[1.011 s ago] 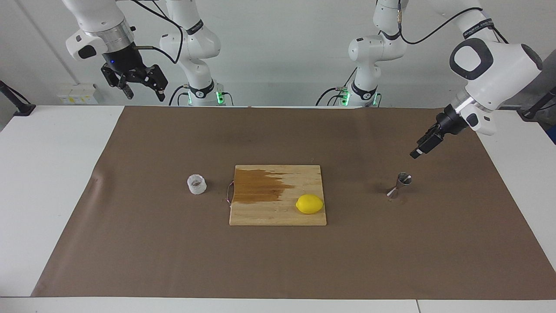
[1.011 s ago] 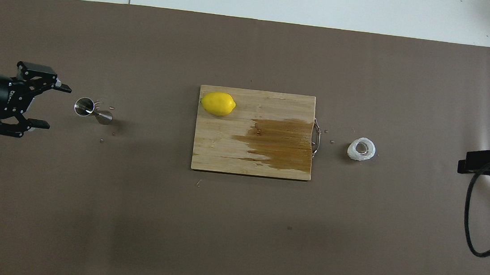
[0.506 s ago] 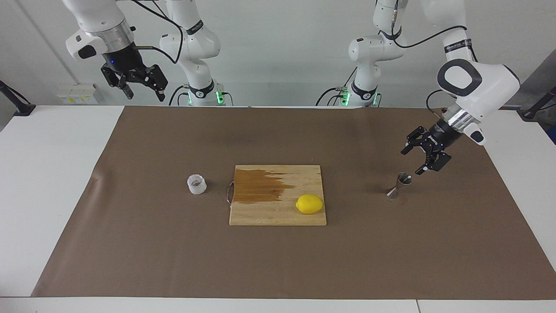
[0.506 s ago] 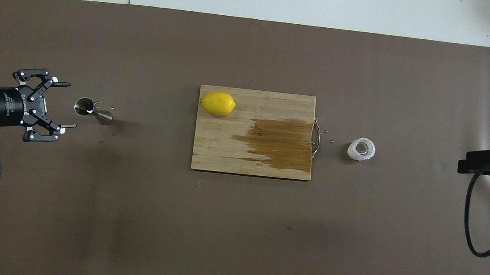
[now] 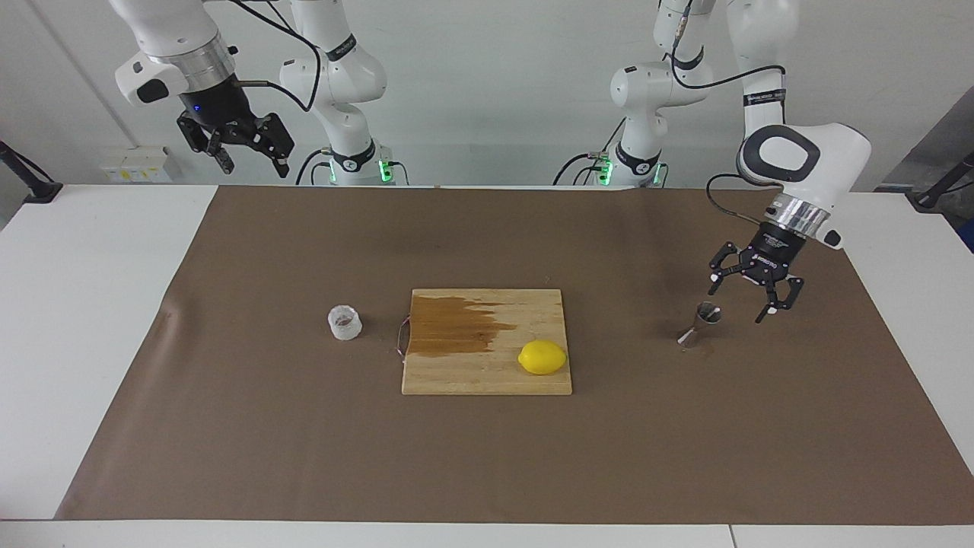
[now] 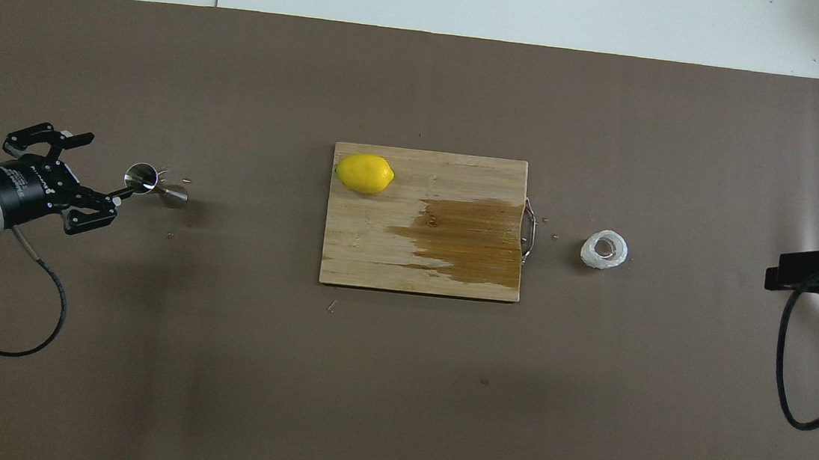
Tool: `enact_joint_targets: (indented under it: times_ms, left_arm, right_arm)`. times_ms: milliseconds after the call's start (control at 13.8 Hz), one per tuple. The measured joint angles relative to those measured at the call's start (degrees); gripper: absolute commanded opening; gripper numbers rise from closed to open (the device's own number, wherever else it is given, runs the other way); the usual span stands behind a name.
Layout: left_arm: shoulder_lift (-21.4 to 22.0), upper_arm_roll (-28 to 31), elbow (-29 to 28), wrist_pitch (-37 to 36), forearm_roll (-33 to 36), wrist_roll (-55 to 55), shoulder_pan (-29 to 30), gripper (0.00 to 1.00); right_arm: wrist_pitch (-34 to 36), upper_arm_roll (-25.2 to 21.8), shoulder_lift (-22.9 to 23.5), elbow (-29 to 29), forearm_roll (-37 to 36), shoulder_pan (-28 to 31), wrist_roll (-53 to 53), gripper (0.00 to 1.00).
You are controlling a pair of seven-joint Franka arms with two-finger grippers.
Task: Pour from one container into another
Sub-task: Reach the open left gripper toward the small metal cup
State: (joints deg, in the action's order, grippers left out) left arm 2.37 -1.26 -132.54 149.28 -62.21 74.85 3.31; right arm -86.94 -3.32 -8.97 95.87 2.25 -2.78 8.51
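While the clear cup [image 5: 345, 323] sits untouched toward the right arm's end of the desk [image 5: 91, 304], beside the wet cutting board [image 5: 487, 365] w/ a lemon [image 5: 542, 357], nothing's poured yet. Left hand [image 5: 742, 302] hangs spread just over the steel jigger [image 5: 700, 325], not gripping. Right hand [image 5: 249, 154] waits high, spread, near its base. Left to do: 2 grasps + pour. Plenty of open mat around both.

Lemon [image 5: 542, 357]: plain bright yellow. Cutting board [image 5: 487, 377]: pale wood grain, with a dark brown wet stain across one part. Table cover [image 5: 487, 457]: flat brown; jigger [image 5: 700, 325]: shiny steel; cup [image 5: 345, 322]: whitish, translucent.
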Motion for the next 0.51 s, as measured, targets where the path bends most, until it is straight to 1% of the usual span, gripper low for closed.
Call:
enact_joint_targets:
  times_ms: [144,506]
  left_arm:
    - [0.0,-0.22,-1.14,2.32,-2.87,0.56,-1.8,1.0]
    - [0.02,-0.21,-3.36,5.93,-6.95,0.91,-2.84,1.0]
  right_arm:
    - [0.0,0.0,0.0,0.0,0.0,0.0,0.0,1.0]
    - [0.0,0.0,0.0,0.0,0.0,0.0,0.0,1.0]
